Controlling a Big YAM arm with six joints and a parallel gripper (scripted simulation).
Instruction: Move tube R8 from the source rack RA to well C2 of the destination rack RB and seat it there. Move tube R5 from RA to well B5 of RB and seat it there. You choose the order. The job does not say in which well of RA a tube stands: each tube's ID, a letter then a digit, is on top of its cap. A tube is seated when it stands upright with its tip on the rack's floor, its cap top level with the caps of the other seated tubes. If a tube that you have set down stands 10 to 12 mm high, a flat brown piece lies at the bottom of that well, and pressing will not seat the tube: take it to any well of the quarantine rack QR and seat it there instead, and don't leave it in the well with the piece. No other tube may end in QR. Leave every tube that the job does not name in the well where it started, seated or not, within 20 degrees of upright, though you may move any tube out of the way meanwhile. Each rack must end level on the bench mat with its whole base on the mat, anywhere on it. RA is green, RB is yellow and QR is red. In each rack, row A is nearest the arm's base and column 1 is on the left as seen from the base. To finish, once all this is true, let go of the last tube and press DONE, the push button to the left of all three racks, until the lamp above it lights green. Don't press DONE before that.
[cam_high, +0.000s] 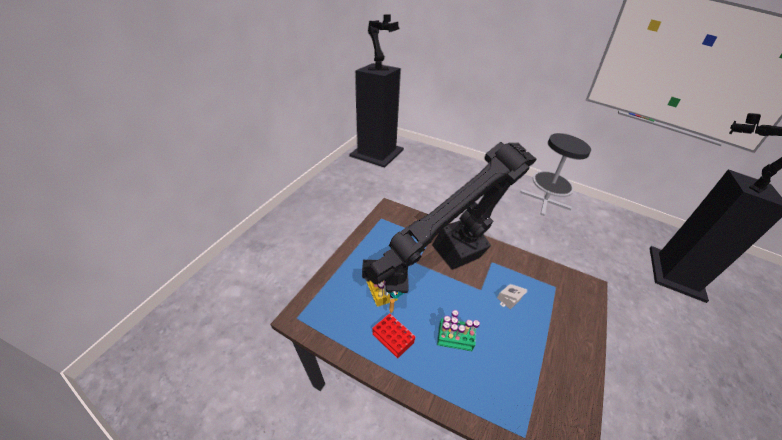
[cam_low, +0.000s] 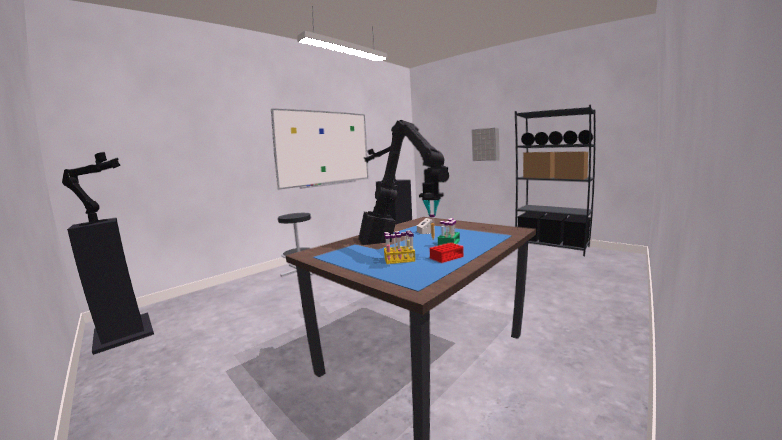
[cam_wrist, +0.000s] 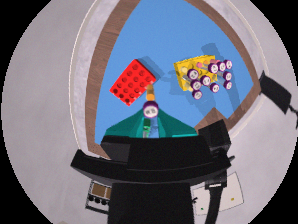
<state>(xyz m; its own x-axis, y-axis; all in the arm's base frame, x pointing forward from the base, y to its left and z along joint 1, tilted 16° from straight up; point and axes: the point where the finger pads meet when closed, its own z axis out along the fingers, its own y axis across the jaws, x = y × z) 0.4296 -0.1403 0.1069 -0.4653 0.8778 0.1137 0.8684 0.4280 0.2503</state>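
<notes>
I see pale walls, a whiteboard (cam_low: 319, 147), a stool (cam_low: 294, 218), a black shelf unit (cam_low: 592, 180) and grey floor (cam_low: 218, 350).

From the top camera, the arm covers most of the yellow rack (cam_high: 376, 293) and the pincer (cam_high: 394, 296). The cap letters on the tubes in the green rack (cam_high: 456, 342) are too small to read. The whiteboard (cam_high: 694, 71) runs past the frame's right edge.
</notes>
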